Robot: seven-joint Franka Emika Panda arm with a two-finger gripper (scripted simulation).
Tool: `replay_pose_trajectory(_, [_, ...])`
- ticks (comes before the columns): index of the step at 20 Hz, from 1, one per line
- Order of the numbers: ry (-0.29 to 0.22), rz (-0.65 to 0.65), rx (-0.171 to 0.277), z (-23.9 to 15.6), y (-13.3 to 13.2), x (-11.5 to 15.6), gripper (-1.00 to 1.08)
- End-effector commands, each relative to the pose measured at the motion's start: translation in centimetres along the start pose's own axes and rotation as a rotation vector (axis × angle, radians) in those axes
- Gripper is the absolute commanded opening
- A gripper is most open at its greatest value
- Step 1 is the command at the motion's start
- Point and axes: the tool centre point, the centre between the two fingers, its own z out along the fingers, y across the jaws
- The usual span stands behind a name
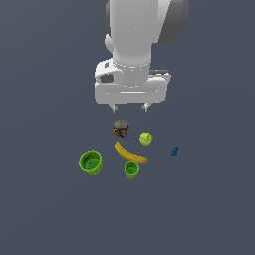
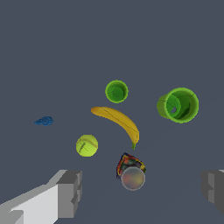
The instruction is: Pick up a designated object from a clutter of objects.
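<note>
Wrist view showed the gripper (image 2: 142, 190) with blocky grey fingers (image 2: 70, 192) spread wide, empty. Between them lay the boxy item (image 2: 131, 170), grey dome on top. Beyond: matte ball (image 2: 86, 145), curved banana (image 2: 118, 120), two hollow cups (image 2: 179, 105), blue piece (image 2: 44, 120).

A smooth white arm with a grey joint cap ends in a blocky white tool (image 1: 130, 106) with short grey fingertips (image 2: 70, 193).

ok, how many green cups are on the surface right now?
2. The larger green cup sits at the exterior view's left of the banana; the smaller green cup is just below the banana's end. None looks hidden.
</note>
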Motion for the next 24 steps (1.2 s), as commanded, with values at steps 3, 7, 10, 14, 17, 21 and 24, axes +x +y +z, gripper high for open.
replay_pose_trajectory(3, [0.002,0.0,-0.002,-0.1,0.0,0.0,1.0])
replay_pose_trajectory(7, [0.019,-0.004,-0.013,-0.7,-0.1,0.4,1.0])
replay_pose_trajectory(10, [0.029,-0.01,-0.02,-1.2,-0.2,0.7,1.0])
replay_pose_trajectory(14, [0.028,-0.01,-0.019,-1.3,-0.2,0.7,1.0])
replay_pose_trajectory(17, [0.027,-0.002,-0.018,-0.7,-0.1,0.5,1.0])
replay_pose_trajectory(21, [0.027,0.018,-0.016,0.6,0.2,0.2,1.0])
replay_pose_trajectory(24, [0.026,0.042,-0.013,2.1,0.5,-0.3,1.0])
